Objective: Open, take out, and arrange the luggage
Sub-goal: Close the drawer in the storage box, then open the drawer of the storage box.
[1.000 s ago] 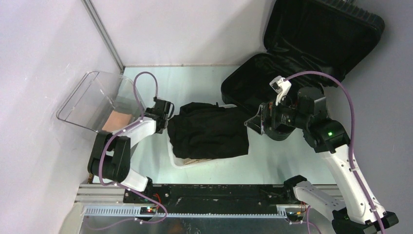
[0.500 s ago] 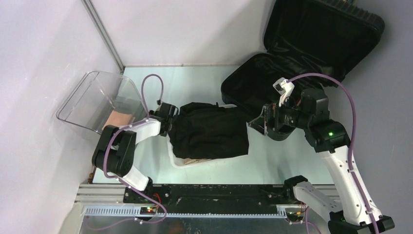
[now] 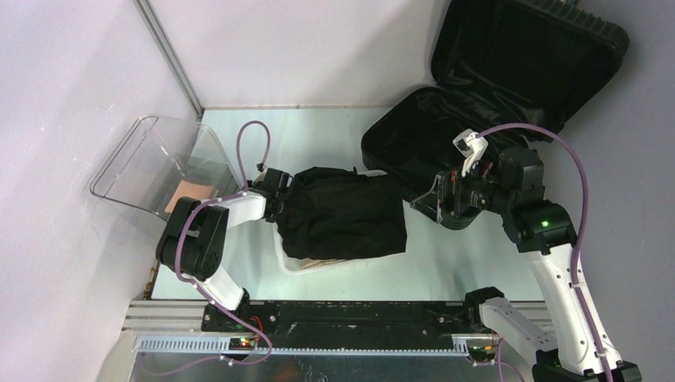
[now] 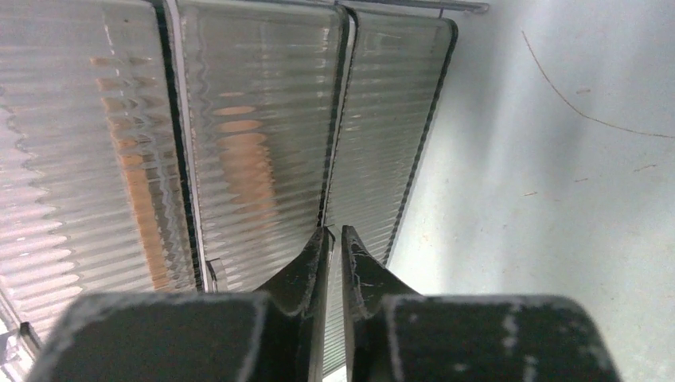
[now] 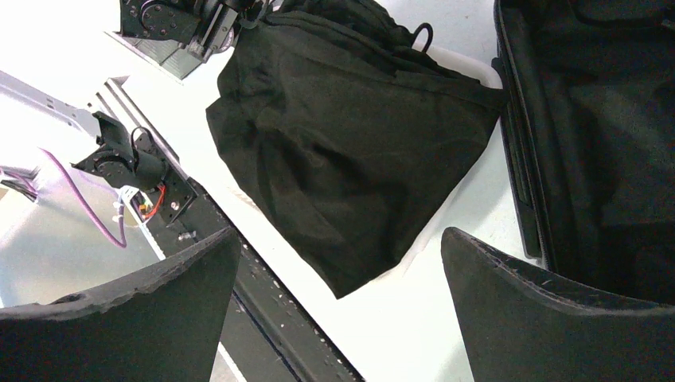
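The luggage (image 3: pixel 477 87) stands open at the back right, its lid leaning on the wall and its black lining showing; it also shows in the right wrist view (image 5: pixel 605 119). A black garment (image 3: pixel 342 215) lies over the white basket (image 3: pixel 290 264). My left gripper (image 3: pixel 280 193) is at the basket's left side by the garment's edge; in the left wrist view (image 4: pixel 335 232) its fingers are nearly together with nothing between them, facing a ribbed translucent wall (image 4: pixel 255 135). My right gripper (image 3: pixel 430 203) is wide open and empty, above the table between the garment (image 5: pixel 350 151) and the luggage's front edge.
A clear plastic container (image 3: pixel 151 163) with a tan item inside sits at the far left against the wall. The black rail with the arm bases (image 3: pixel 334 314) runs along the near edge. Walls close the table at the back and left.
My left gripper has moved right, up against the basket's left side. My right gripper has drifted a little to the right, away from the garment, still open.
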`<move>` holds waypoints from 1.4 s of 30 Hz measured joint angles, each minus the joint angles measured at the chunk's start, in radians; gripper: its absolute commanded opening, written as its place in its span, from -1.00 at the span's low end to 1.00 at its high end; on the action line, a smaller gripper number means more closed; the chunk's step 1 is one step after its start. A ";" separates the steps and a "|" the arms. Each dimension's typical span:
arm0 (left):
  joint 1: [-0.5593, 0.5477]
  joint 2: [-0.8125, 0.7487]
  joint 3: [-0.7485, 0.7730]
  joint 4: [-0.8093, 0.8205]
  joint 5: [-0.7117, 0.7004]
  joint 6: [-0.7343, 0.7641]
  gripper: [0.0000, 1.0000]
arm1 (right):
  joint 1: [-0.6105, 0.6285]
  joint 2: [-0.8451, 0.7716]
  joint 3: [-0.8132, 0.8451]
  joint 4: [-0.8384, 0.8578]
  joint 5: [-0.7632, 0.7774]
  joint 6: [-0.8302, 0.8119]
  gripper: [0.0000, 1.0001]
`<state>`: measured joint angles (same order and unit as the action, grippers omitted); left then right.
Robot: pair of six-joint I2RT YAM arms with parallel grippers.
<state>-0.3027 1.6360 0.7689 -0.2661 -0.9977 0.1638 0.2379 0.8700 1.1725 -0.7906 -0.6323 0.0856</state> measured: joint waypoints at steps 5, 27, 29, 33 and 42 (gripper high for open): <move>-0.002 0.000 0.001 -0.005 0.008 -0.002 -1.00 | -0.010 -0.004 -0.006 0.000 -0.004 -0.005 0.99; -0.124 0.001 0.075 -0.212 0.074 -0.117 -0.45 | -0.024 -0.023 -0.022 -0.010 -0.018 -0.020 0.99; -0.124 -0.003 0.093 -0.238 0.093 -0.133 -0.44 | -0.024 -0.022 -0.022 -0.011 -0.018 -0.023 0.99; -0.132 -0.040 0.135 -0.298 0.100 -0.148 -0.47 | -0.024 -0.022 -0.022 -0.011 -0.019 -0.024 0.99; -0.093 -0.170 0.241 -0.377 0.148 -0.110 -0.90 | -0.024 -0.022 -0.022 -0.012 -0.019 -0.026 0.99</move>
<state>-0.3954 1.4658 1.0103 -0.6434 -0.8494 0.0536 0.2134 0.8478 1.1507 -0.8024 -0.6518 0.0601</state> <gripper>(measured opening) 0.112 0.994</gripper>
